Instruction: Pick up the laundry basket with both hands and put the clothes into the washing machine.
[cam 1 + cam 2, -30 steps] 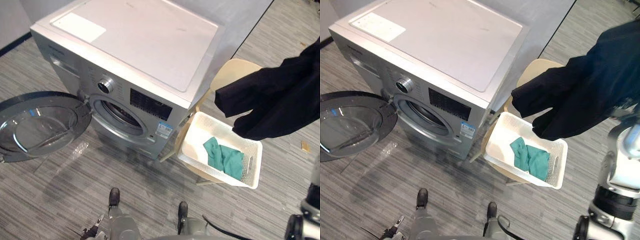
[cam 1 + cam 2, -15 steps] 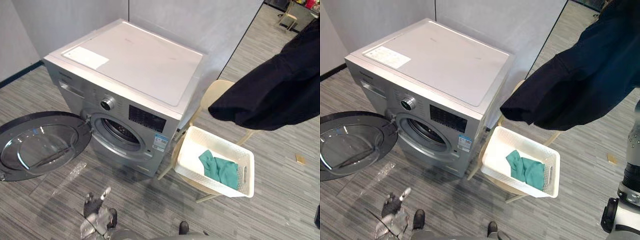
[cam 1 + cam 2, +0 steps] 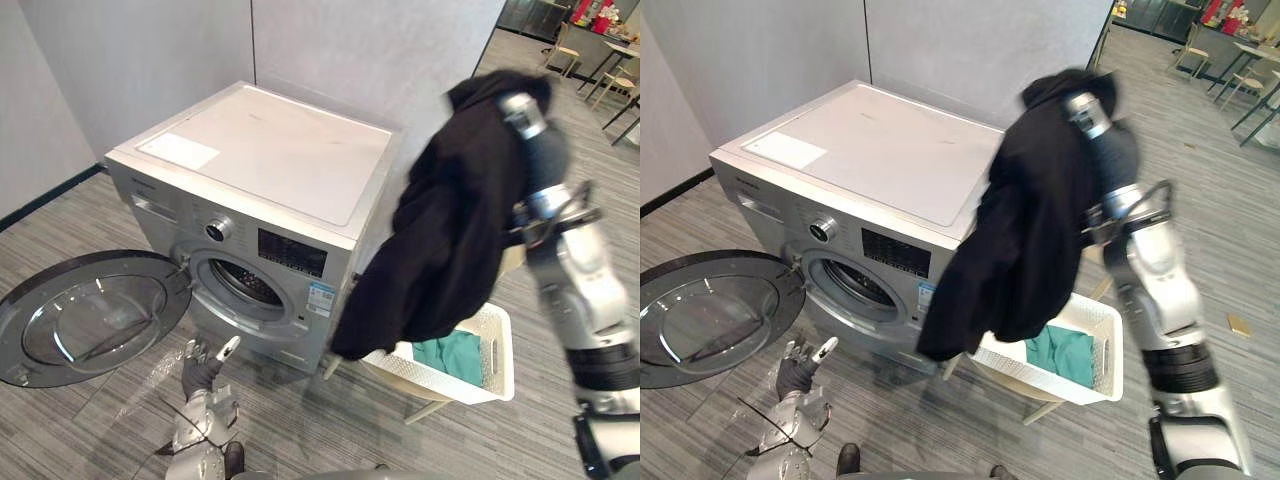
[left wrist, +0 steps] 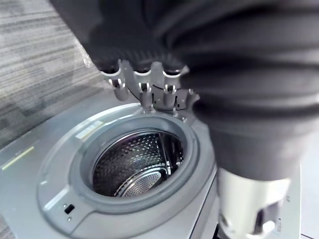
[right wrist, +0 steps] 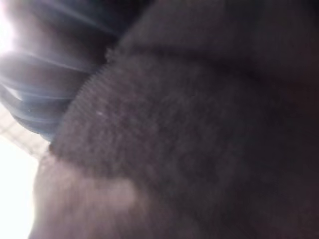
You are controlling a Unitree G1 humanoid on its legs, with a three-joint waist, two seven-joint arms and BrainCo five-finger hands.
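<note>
Frankly, what worries me most is the black garment [image 3: 440, 240]; it hangs from my raised right hand, high beside the washing machine [image 3: 270, 150], and the right hand is buried in the cloth, closed and gripping it; if the grip is not firm enough, any swing toward the machine could let it slide off onto the floor. Its lower hem dangles to the rim of the laundry basket [image 3: 500, 360], which sits just beside the machine with a teal cloth [image 3: 450, 352] inside; I judge a sideways pull could snag that rim and tip the basket. The garment also screens much of what lies beside the machine, so I would be steering half blind. My left hand [image 3: 205, 365] hovers low in front of the machine, near the open door [image 3: 90, 315], fingers [image 4: 144, 92] spread and holding nothing, facing the drum opening [image 4: 134, 164]; a careless reach could knock the door.
</note>
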